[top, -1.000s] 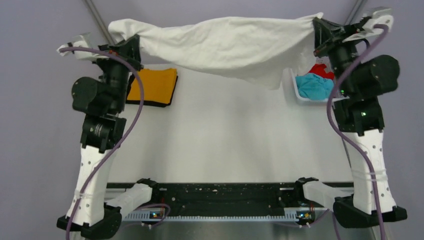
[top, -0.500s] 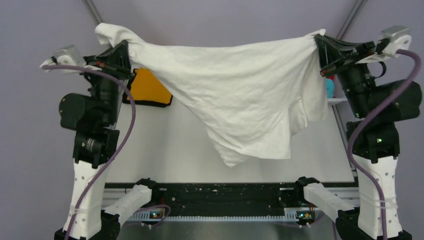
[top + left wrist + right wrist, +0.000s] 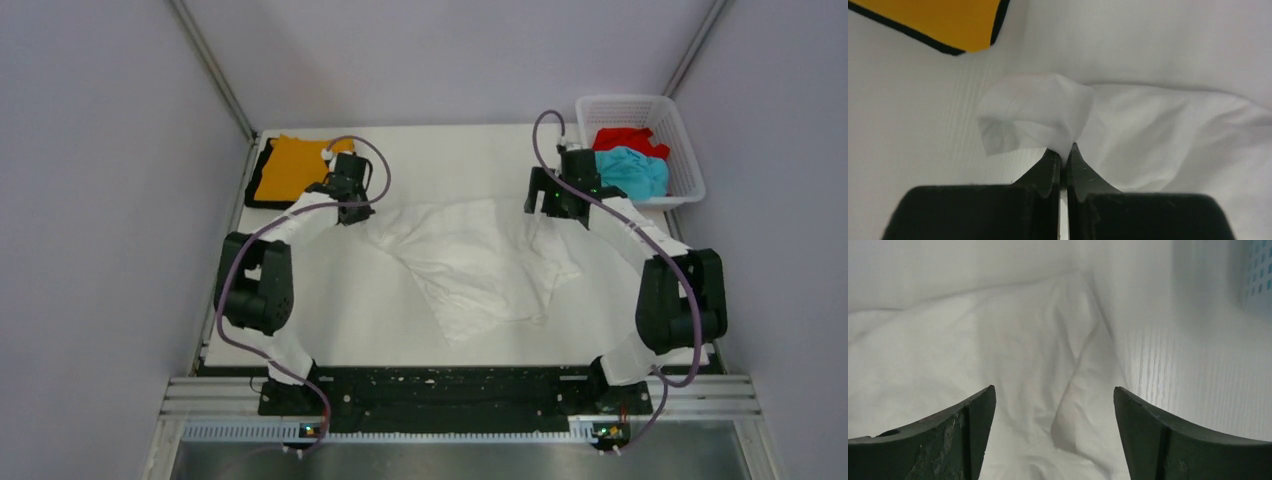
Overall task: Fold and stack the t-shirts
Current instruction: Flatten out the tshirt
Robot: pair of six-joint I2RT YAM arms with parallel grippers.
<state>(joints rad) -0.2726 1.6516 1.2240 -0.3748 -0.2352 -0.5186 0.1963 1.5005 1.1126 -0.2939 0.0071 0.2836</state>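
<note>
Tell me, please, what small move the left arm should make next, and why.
Probably open the left gripper and let go. It is shut on a corner of the white shirt, which lies rumpled on the table; the right gripper is open above the cloth, holding nothing. Releasing would free both arms to flatten it for folding.

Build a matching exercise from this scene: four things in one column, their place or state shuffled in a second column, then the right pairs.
Column one
1. white soft cloth t-shirt
2. folded orange cloth t-shirt
3. crumpled teal cloth t-shirt
4. left gripper

Column two
A. inside the white plastic lattice basket
B. shut on a pinch of white cloth
C. spread rumpled on the middle of the table
D. lying flat at the table's far left corner

Pairs: 1-C, 2-D, 3-A, 4-B
</note>
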